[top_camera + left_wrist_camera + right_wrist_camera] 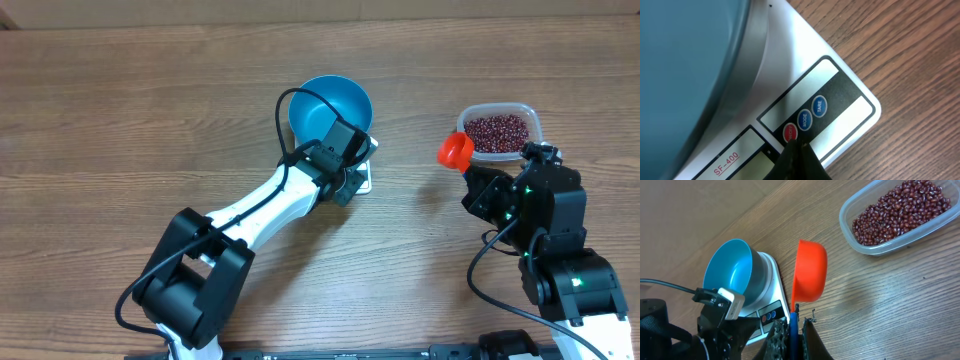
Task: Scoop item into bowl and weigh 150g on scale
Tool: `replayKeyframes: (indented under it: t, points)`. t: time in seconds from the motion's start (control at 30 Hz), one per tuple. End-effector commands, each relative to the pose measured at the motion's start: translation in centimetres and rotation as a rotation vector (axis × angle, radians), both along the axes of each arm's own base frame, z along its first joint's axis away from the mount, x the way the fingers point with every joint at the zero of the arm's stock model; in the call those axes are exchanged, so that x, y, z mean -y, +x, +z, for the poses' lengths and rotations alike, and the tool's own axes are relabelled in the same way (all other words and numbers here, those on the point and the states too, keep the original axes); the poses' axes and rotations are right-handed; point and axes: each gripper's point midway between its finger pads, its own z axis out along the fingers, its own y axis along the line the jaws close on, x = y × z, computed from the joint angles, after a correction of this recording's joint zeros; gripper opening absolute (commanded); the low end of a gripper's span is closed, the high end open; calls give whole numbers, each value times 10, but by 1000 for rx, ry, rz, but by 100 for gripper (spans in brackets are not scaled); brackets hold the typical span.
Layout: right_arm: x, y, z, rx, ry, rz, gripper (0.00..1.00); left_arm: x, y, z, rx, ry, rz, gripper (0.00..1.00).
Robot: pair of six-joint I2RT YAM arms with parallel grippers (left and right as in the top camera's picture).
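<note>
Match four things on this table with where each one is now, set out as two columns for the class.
1 blue bowl
2 red-brown beans
3 orange scoop
4 left tool

A in the clear tub
B on the white scale
C tip at the scale's red button
D held in the right tool

Pairs: 1-B, 2-A, 3-D, 4-C

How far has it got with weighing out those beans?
Done: the empty blue bowl sits on the scale. In hand: the closed left fingers are at its red button; the right fingers hold an empty orange scoop. Left: all the beans are in the clear tub, none scooped.
</note>
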Motion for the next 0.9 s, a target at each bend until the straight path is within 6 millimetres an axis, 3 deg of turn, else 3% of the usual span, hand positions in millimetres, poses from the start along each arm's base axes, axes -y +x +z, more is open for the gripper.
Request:
replayKeyframes:
  t: [0.0, 0.2, 0.87]
  points:
    - [-1, 1, 10, 26, 9, 3, 4, -4, 0, -16, -15, 32, 9, 4]
    - [-1, 0, 10, 24, 9, 3, 4, -3, 3, -31, -30, 30, 33, 4]
    - [-1, 2, 6, 9, 7, 3, 4, -11, 11, -29, 14, 65, 77, 4]
